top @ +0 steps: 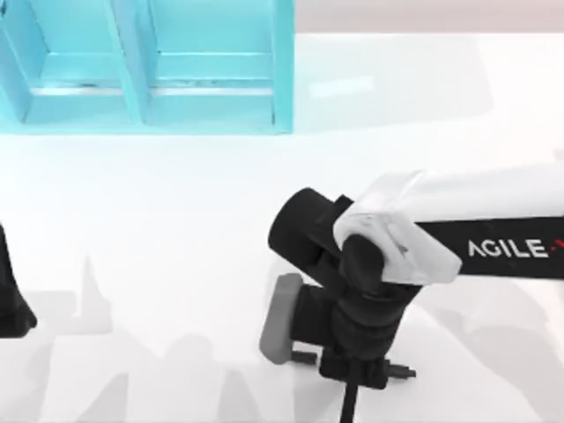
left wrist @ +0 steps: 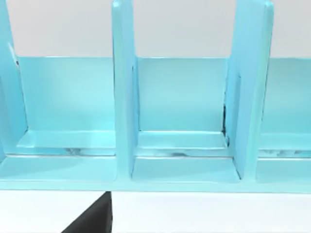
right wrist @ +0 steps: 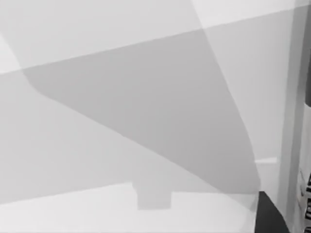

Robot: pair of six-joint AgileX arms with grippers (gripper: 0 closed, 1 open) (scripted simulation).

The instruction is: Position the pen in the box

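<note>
- Pen (right wrist: 297,145) – seen close up by the right wrist cam, next to the right end effector (top: 352,374); that puts it over the front-middle of the bench (top: 176,220), well apart from the box (top: 282,70).
- Right end effector: low over the bench, pointing toward the top view's lower edge; grip state can't tell, and can't tell if it's clamping the pen.
- Thin black rod (top: 348,407) runs from the end effector to the lower edge of the top view; can't tell if that's part of the pen.
- Room: wide bare bench between the right arm (top: 493,247) and the box; box sits at the rear left, its right wall about level w/ the arm's black elbow housing.
- Left arm (top: 11,295) parked at the bench's left edge; left end effector (left wrist: 92,221) shows as a dark wedge low in front of the box, grip state can't tell.
- Box from the left wrist cam: open compartments side by side, split by upright dividers, each w/ a stepped floor.
- Pen look: slim silver-grey barrel, a black section at one end, small dark print further along.
- Materials: box is glossy light-blue, flat-walled, a few dark scuffs along the inner joints; bench is plain matte white w/ soft grey arm shadows; arm has white shells and black housings, white lettering on a black band.
</note>
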